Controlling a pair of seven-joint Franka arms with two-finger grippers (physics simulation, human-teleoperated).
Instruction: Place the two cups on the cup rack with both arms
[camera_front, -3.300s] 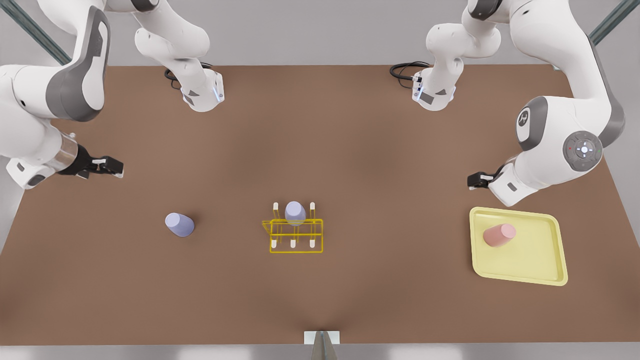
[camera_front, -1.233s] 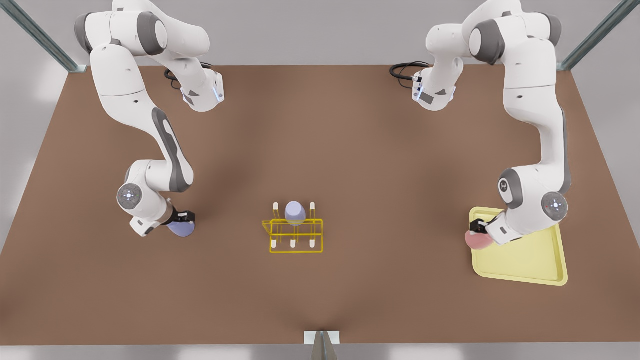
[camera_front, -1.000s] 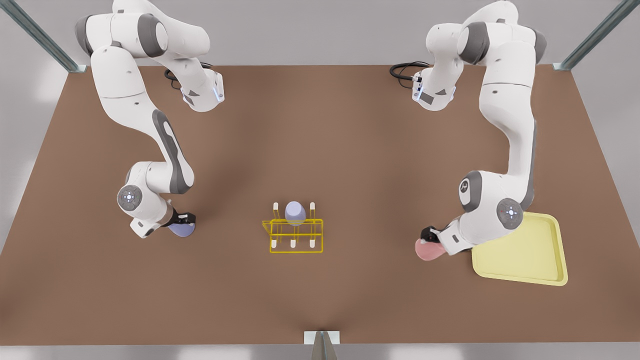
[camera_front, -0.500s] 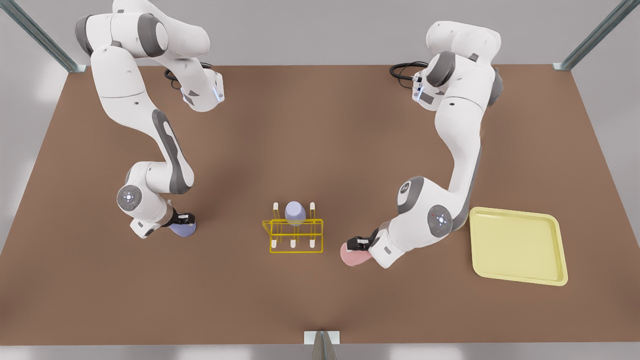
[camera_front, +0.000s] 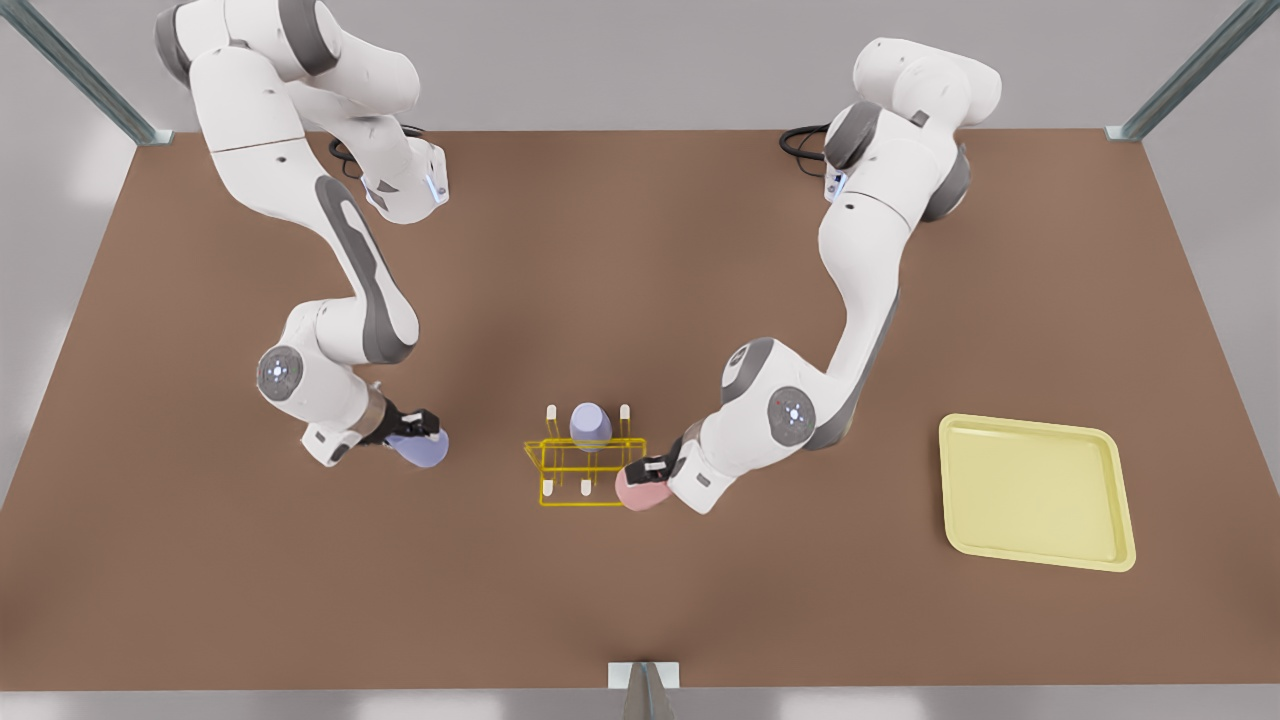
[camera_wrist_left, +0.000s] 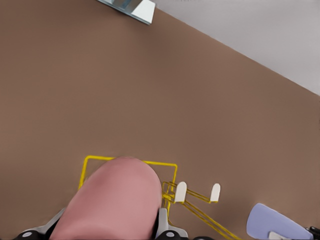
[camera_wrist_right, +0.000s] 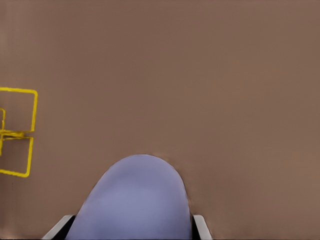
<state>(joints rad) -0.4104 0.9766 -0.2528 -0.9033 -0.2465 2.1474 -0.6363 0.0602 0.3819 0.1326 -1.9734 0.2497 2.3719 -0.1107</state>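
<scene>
The matt brown table (camera_front: 640, 300) carries a thin yellow wire rack (camera_front: 592, 472), smooth matt pink cup (camera_front: 640, 489) and lavender cup (camera_front: 422, 451).

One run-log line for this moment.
left gripper: shut on pink cup, at cup rack | right gripper: shut on lavender cup, short of rack | third cup racked

On the bright-yellow wire cup rack (camera_front: 590, 470) a pale lavender cup (camera_front: 590, 425) fills the middle back peg. The left hand (camera_front: 655, 468) with its soft pink cup (camera_front: 640, 488) crowds the rack's end toward the front view's right. Bare brown counter (camera_front: 500, 560) separates the rack from the right hand (camera_front: 418, 426), which grips a second lavender cup (camera_front: 424, 451)
</scene>
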